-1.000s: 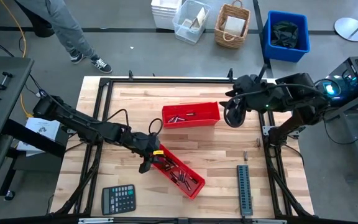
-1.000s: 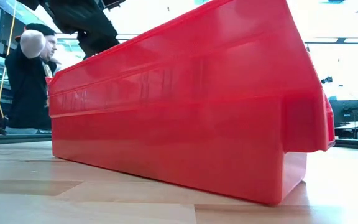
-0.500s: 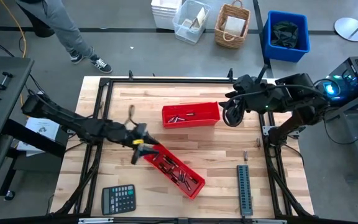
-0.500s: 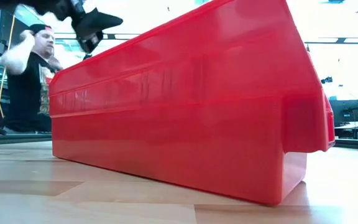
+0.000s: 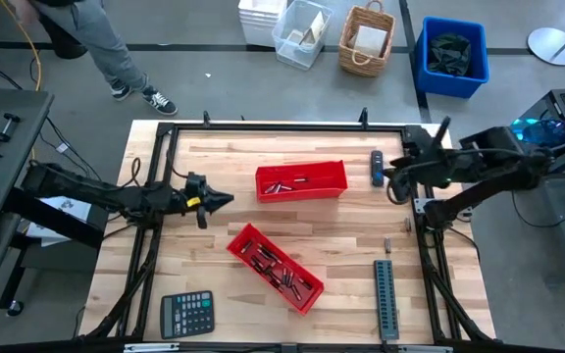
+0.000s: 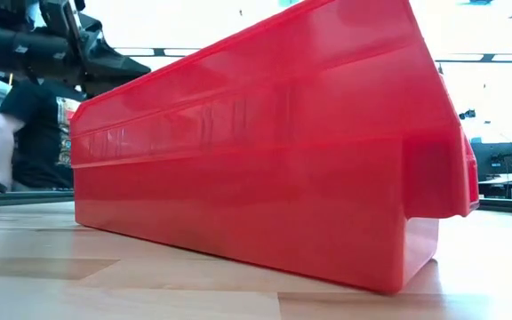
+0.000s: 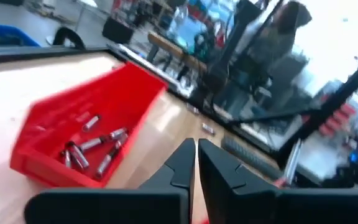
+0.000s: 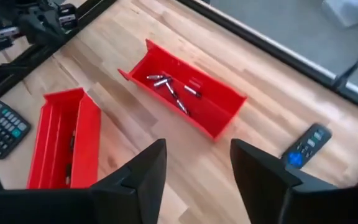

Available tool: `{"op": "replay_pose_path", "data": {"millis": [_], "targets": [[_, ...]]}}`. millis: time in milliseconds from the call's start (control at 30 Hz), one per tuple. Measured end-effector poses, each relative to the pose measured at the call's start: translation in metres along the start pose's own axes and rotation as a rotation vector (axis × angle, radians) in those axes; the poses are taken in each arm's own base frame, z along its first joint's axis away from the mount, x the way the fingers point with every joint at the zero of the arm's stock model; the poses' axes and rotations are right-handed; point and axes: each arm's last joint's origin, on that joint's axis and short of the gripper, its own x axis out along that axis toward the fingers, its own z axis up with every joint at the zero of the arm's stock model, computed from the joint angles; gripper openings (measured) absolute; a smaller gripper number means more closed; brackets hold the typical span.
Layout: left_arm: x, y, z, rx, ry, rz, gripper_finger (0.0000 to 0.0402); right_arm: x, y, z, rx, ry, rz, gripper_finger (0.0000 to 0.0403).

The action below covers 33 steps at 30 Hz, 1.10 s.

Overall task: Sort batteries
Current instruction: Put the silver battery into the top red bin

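Two red trays lie on the wooden table. The far tray [image 5: 300,181] holds a few batteries [image 5: 287,183], which also show in the left wrist view [image 7: 92,146]. The near tray [image 5: 275,267] lies at a slant with several batteries [image 5: 281,273] inside. My left gripper [image 5: 219,200] hovers shut to the left of both trays, pointing toward the table's right edge, and touches nothing. My right gripper [image 5: 392,181] hangs open near the table's right edge, above the bare wood and beside the far tray [image 8: 185,93].
A black-and-blue device [image 5: 377,167] lies right of the far tray. A long grey ridged strip [image 5: 386,299] sits near the right edge and a calculator [image 5: 186,314] at the near left corner. A person [image 6: 25,124] stands behind the table. The near tray [image 6: 265,160] fills the low view.
My left gripper has drawn back from the left end of the near tray, rising and moving toward the table's left and far side. My right gripper has pulled away from the right end of the far tray toward the table's right edge, uncovering the black-and-blue device.
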Motion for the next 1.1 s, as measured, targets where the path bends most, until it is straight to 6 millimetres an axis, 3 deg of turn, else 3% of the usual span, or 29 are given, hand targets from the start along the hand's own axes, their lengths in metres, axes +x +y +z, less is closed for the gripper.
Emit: {"op": "replay_pose_path", "data": {"millis": [133, 233, 367, 467, 633, 700, 867, 1100], "targets": [[-0.002, 0.005, 0.006, -0.065, -0.048, 0.003, 0.0002, 0.002, -0.016, -0.016, 0.064, 0.015, -0.004, 0.0147], [-0.002, 0.004, 0.014, -0.074, -0.082, 0.001, 0.0004, 0.017, -0.024, -0.031, 0.090, 0.077, -0.071, 0.0135], [0.002, -0.005, 0.037, -0.037, -0.121, 0.023, 0.0003, 0.065, -0.023, -0.053, 0.080, 0.237, -0.172, 0.0139], [0.009, -0.011, 0.059, 0.047, -0.075, 0.095, 0.0009, 0.110, -0.024, -0.077, 0.042, 0.453, -0.227, 0.0157], [0.019, -0.019, 0.089, 0.161, 0.026, 0.214, 0.0048, 0.170, -0.036, -0.126, 0.103, 0.755, -0.307, 0.0206], [0.021, -0.021, 0.097, 0.176, 0.036, 0.230, 0.0071, 0.185, -0.039, -0.146, 0.164, 0.828, -0.306, 0.0225], [0.024, -0.022, 0.101, 0.166, 0.060, 0.240, 0.0131, 0.203, -0.044, -0.180, 0.337, 0.860, -0.336, 0.0253], [0.025, -0.019, 0.094, 0.147, 0.122, 0.272, 0.0171, 0.205, -0.036, -0.191, 0.488, 0.827, -0.365, 0.0256]]}}
